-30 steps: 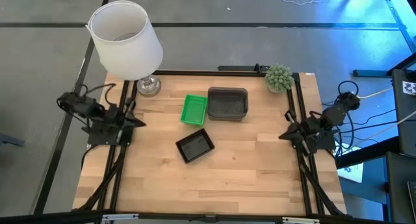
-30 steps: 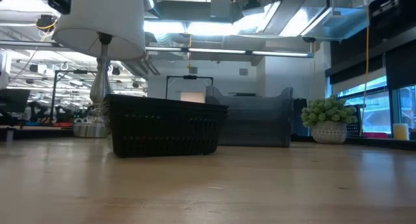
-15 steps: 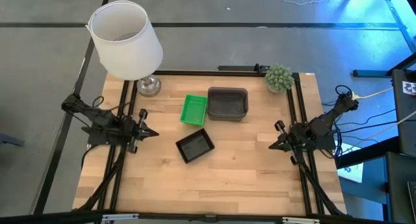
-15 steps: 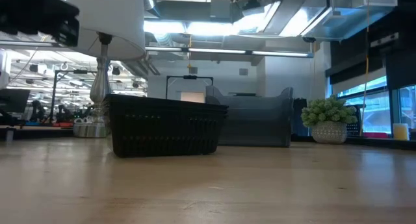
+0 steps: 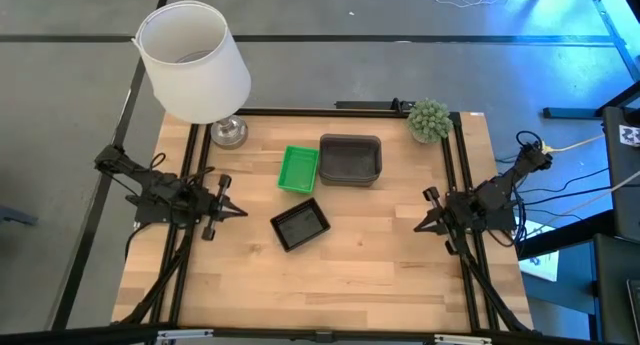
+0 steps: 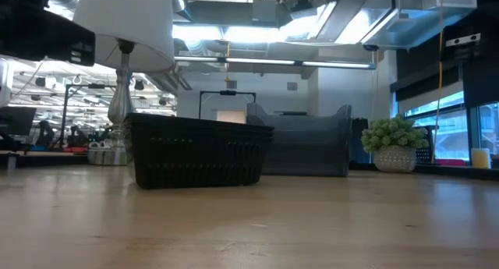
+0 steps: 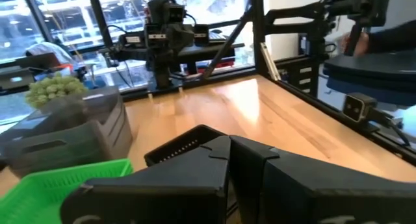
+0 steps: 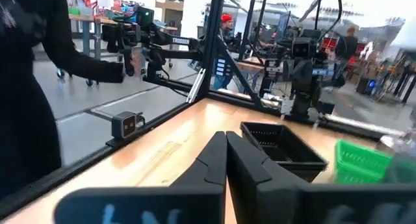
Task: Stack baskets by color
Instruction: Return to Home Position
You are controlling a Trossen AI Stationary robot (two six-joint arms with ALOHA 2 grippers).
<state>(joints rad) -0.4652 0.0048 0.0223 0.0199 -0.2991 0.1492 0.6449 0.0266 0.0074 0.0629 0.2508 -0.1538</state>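
Three baskets stand on their bases mid-table: a green basket [image 5: 298, 169], a smoky grey basket [image 5: 350, 159] to its right, and a black basket [image 5: 300, 225] nearer the front. In the low view the black basket [image 6: 199, 152] stands in front of the grey basket [image 6: 308, 140]. My left gripper [image 5: 240, 211] is shut at the table's left side, pointing level at the black basket [image 7: 175, 149], with nothing in it. At the right side my right gripper [image 5: 418, 225] is likewise shut, level and apart from the baskets, facing the black basket [image 8: 283, 143].
A white lamp [image 5: 195, 60] stands at the far left corner and a small round plant [image 5: 428, 118] at the far right. Bare wood lies along the near half of the table [image 5: 320, 285]. A person's dark sleeve [image 8: 32, 87] shows beyond the table's edge.
Both arms have come down and reached a little toward the table's middle, their grippers staying shut. My right arm has stood still for the last half second, while my left has kept edging toward the black basket. The baskets have not moved.
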